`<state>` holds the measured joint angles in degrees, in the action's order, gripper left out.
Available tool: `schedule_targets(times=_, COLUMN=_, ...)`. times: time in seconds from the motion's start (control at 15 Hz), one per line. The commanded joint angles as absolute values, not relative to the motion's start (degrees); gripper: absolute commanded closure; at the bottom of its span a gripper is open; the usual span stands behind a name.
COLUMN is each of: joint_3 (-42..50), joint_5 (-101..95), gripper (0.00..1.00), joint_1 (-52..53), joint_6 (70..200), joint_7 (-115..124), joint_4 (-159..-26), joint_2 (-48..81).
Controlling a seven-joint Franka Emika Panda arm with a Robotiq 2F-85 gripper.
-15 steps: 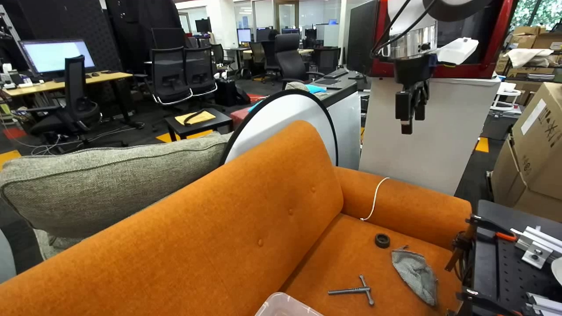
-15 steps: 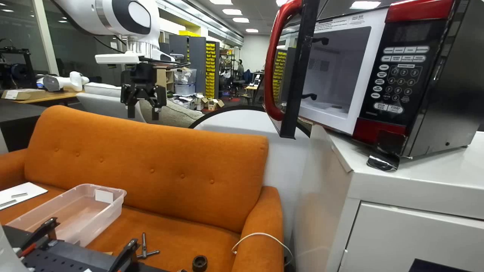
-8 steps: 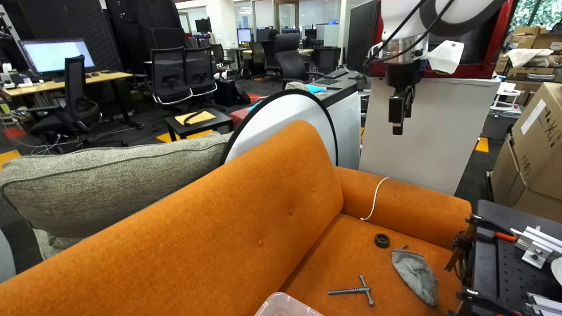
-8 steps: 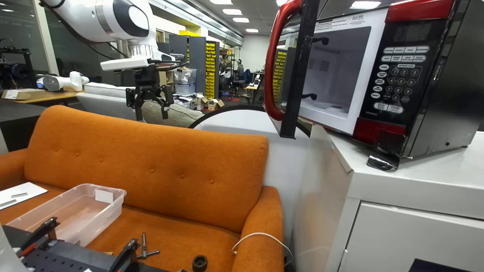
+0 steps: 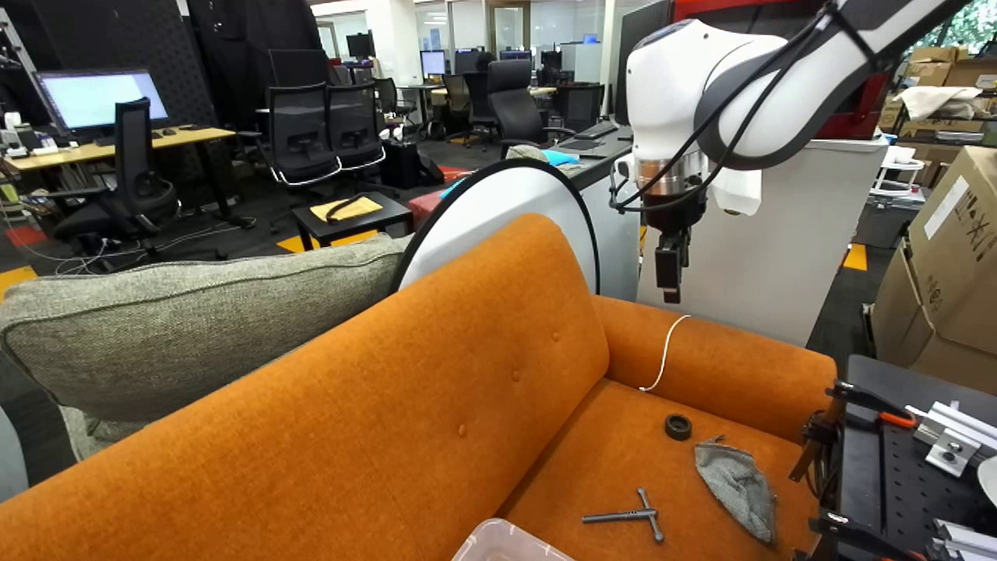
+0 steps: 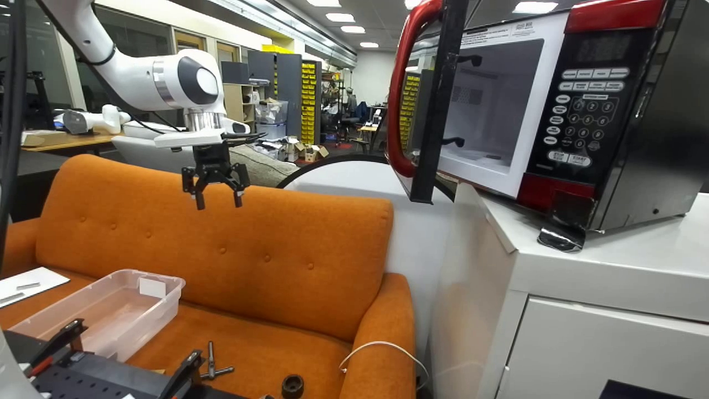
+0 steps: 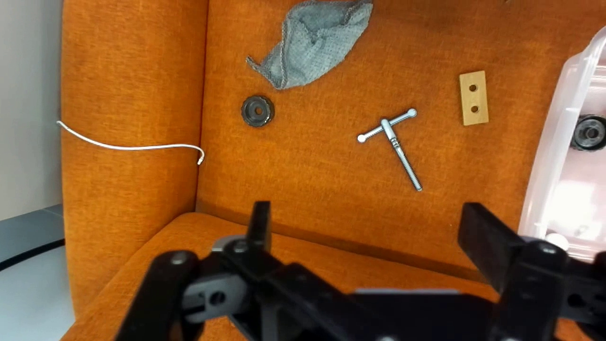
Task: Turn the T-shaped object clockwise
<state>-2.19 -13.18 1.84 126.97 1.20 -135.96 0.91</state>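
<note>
The T-shaped object point(image 7: 401, 154) lies flat on the orange sofa seat. In the wrist view its crossbar is at the upper end and its stem slants to the lower right. It also shows in both exterior views point(image 5: 619, 516) point(image 6: 211, 363). My gripper point(image 7: 365, 208) is open, with its fingers wide apart and nothing between them. In both exterior views the gripper point(image 5: 671, 298) point(image 6: 219, 203) hangs pointing down in the air, well above the seat and apart from the T-shaped object.
On the seat lie a dark round knob point(image 7: 257, 111), a grey cloth point(image 7: 317, 45), a brass block with two holes point(image 7: 474, 98) and a clear plastic bin point(image 7: 544, 175). A white cord point(image 7: 128, 148) lies over the armrest. A black table with clamps point(image 5: 872, 475) borders the seat.
My gripper has come down from near the microwave's height and moved left in an exterior view, staying open. The T-shaped object has not moved.
</note>
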Motion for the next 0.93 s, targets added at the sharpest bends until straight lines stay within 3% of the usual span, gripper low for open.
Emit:
schedule_targets(times=0.0, joint_3=-2.1, joint_5=-13.1, gripper=0.00, joint_1=2.0, joint_6=127.0, joint_7=1.2, joint_4=-135.6, joint_2=1.4)
schedule_targets(times=0.53, joint_3=-2.2, joint_5=-12.4, gripper=0.00, joint_1=2.0, joint_6=127.3, joint_7=0.7, joint_4=-135.1, joint_2=1.6)
schedule_targets(times=0.87, joint_3=-2.8, joint_5=-12.0, gripper=0.00, joint_1=2.9, joint_6=134.7, joint_7=-0.8, joint_4=-134.2, joint_2=7.1)
